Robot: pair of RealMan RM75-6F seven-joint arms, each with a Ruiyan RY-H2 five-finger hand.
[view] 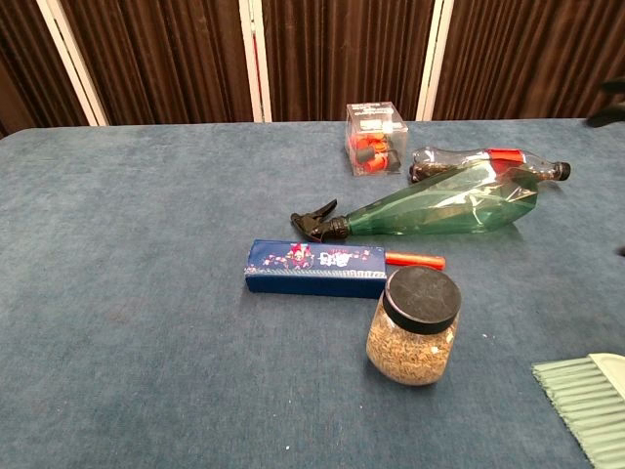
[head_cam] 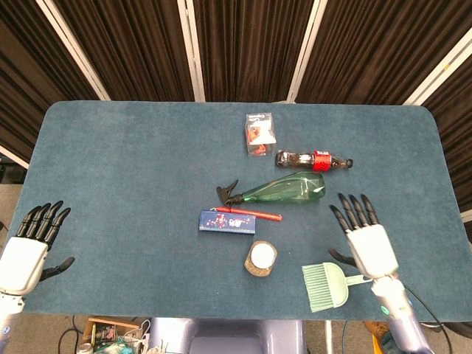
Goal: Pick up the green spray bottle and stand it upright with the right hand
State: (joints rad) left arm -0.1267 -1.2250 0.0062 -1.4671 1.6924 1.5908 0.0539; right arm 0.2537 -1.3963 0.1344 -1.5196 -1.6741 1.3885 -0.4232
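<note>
The green spray bottle (head_cam: 284, 189) (view: 444, 207) lies on its side in the middle of the blue table, black trigger head pointing left. My right hand (head_cam: 364, 237) hovers open, fingers spread, a little to the right of and nearer than the bottle's base, touching nothing. Only dark fingertips (view: 610, 102) of it show at the chest view's right edge. My left hand (head_cam: 28, 247) is open at the table's near left corner, far from the bottle.
A cola bottle (head_cam: 313, 159) lies just behind the spray bottle, with a clear cube box (head_cam: 259, 134) beyond. In front lie a blue box (head_cam: 227, 220), a red pen (head_cam: 254, 214) and a black-lidded jar (view: 413, 325). A green hand brush (head_cam: 328, 285) lies beside my right hand.
</note>
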